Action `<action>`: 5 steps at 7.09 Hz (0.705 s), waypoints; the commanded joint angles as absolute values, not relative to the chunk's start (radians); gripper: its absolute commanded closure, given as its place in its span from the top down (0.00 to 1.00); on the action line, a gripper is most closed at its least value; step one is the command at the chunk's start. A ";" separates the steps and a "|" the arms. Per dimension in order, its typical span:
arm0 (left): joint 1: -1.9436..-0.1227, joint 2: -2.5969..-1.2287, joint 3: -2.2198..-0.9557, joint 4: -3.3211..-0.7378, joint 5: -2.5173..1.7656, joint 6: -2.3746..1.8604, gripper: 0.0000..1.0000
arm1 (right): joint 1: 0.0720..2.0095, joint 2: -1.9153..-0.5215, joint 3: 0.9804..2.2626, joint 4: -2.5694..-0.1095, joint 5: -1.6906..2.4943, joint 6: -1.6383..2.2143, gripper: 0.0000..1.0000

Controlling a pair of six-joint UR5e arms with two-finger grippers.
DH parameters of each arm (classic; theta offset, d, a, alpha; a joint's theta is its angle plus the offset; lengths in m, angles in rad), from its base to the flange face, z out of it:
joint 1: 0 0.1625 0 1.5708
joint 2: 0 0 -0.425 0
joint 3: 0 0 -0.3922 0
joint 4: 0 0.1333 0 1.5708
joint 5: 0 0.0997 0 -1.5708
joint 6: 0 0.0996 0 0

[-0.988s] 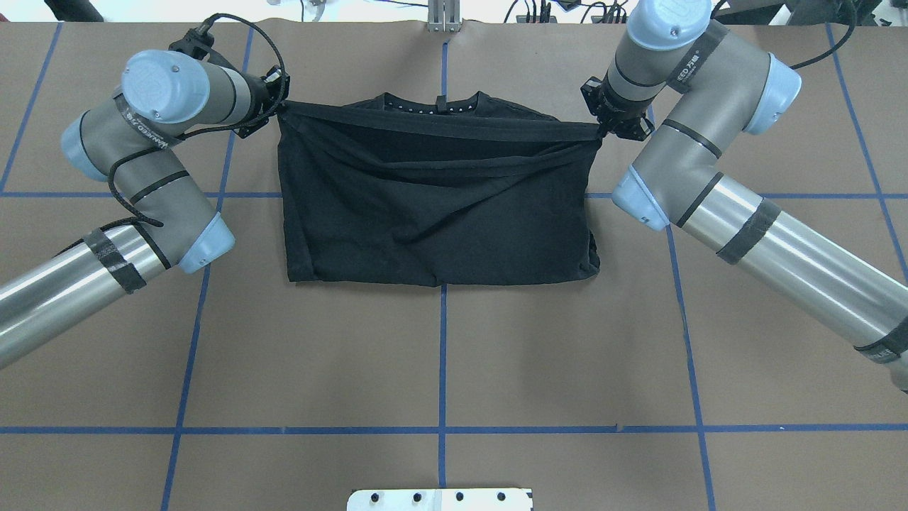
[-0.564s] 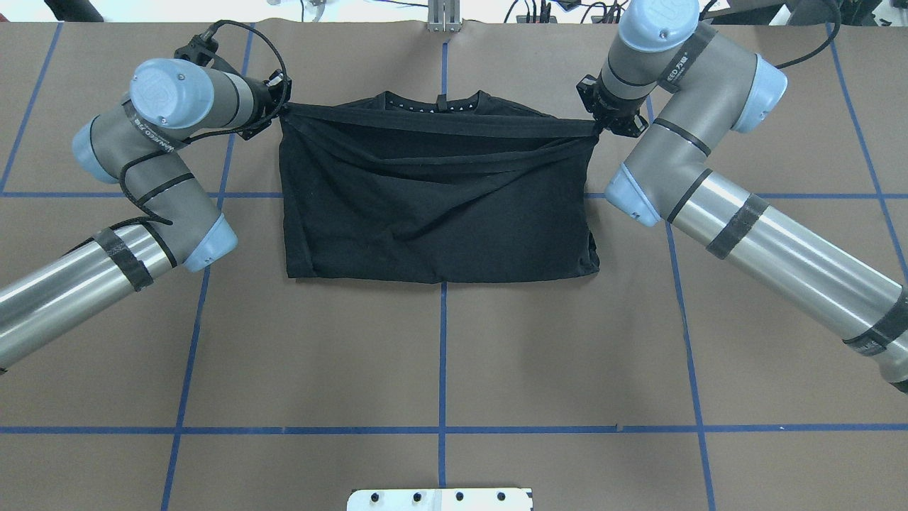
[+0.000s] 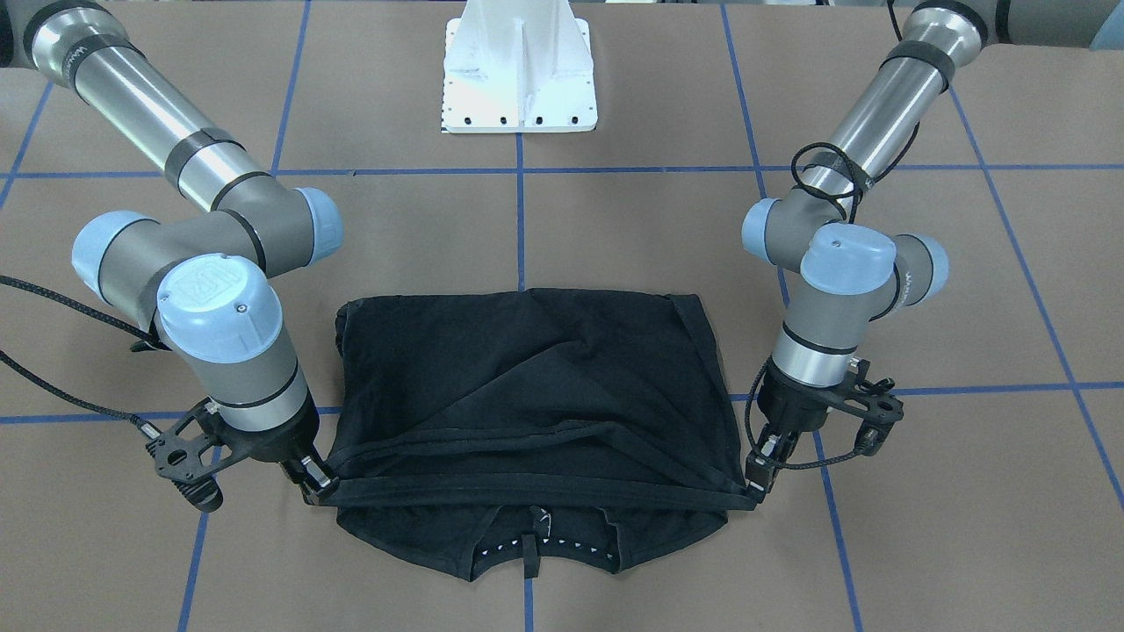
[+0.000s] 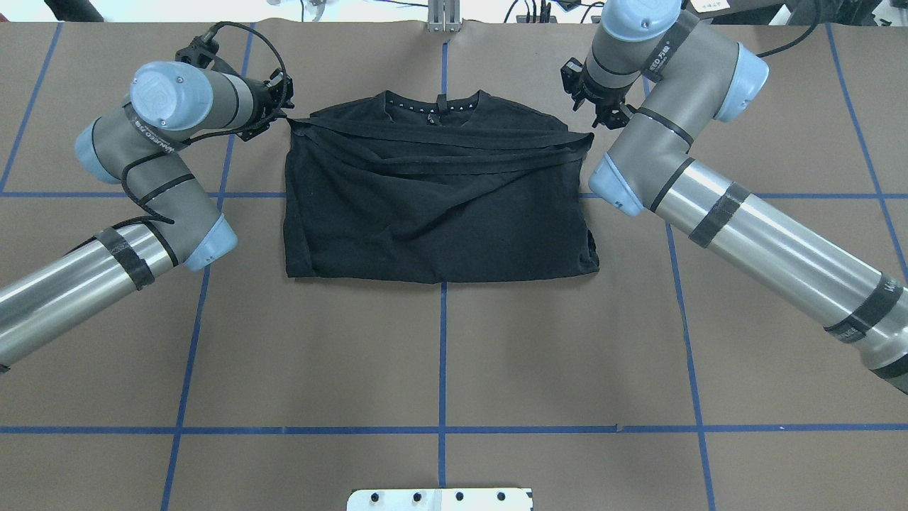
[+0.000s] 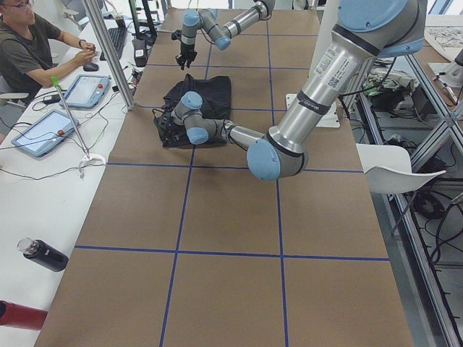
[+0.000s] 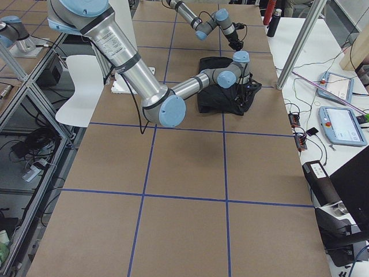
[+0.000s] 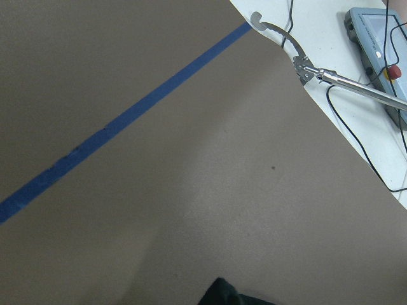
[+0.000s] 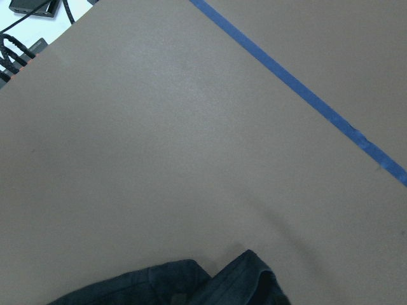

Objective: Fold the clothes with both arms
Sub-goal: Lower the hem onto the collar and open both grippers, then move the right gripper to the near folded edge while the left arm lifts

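Note:
The black T-shirt (image 4: 440, 206) lies doubled on the brown table, its dotted collar (image 4: 440, 106) at the far edge and its hem drawn across just below it. My left gripper (image 4: 285, 116) is opening at the hem's left corner. In the overhead view my right gripper (image 4: 601, 113) stands open, just clear of the hem's right corner (image 4: 590, 138), which lies slack. From the front, the left gripper (image 3: 757, 481) and right gripper (image 3: 314, 487) sit at the two ends of the T-shirt (image 3: 527, 377) hem. Only a scrap of cloth (image 8: 191, 286) shows in the right wrist view.
The white pedestal base (image 3: 518, 79) stands at the robot's side of the table. Blue tape lines (image 4: 443, 355) grid the brown cover. A person (image 5: 29, 43) sits at a side bench with tablets (image 5: 43, 130) and a bottle (image 5: 43, 254).
The right gripper has let go of the hem's right corner and moved slightly away. The hem has dropped and gone slack. The left gripper has hardly moved.

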State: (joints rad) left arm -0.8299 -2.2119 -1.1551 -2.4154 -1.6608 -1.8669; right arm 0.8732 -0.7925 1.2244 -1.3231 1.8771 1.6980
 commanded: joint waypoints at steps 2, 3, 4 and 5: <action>-0.867 -2.206 -1.202 -2.445 -1.672 -1.865 0.65 | 0.823 -0.884 1.402 -1.318 1.872 1.779 0.80; -0.867 -2.203 -1.210 -2.447 -1.672 -1.865 0.65 | 0.772 -0.975 1.551 -1.319 1.835 1.801 0.80; -0.868 -2.197 -1.227 -2.447 -1.674 -1.864 0.65 | 0.738 -1.047 1.657 -1.318 1.818 1.845 0.82; -0.868 -2.195 -1.229 -2.448 -1.672 -1.864 0.65 | 0.692 -1.093 1.720 -1.318 1.768 1.921 0.83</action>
State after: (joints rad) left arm -0.8672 -2.1988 -1.2203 -2.4466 -1.6724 -1.8644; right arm 0.7433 -1.0245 1.6209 -1.3181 1.8138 1.8471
